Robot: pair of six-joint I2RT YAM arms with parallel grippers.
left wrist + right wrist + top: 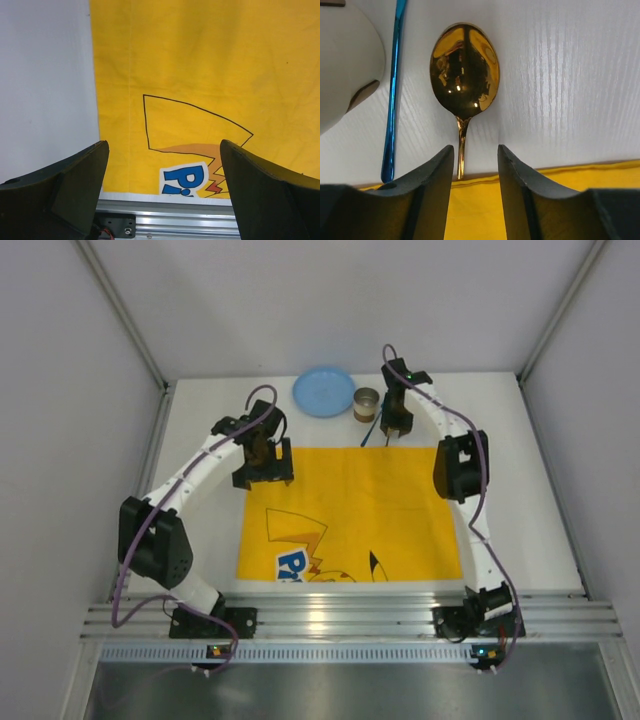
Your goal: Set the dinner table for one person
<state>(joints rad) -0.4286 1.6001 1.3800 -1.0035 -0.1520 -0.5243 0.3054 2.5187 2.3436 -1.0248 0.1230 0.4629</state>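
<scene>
While the left tool (164, 145) hangs over the yellow placemat (210, 75) with its jaws spread wide, the right tool (475, 148) hovers at the mat's far edge, jaws narrow and gripping nothing. A gold spoon (465, 70) lies on the white bench (570, 75) just beyond it, with its handle end reaching into the gap between the fingers. Beside the spoon lies a blue rod (392, 100), perhaps a utensil handle. The bench spreads under everything, with a blue plate (323, 391) and a small cup (367, 403) near its far edge.
</scene>
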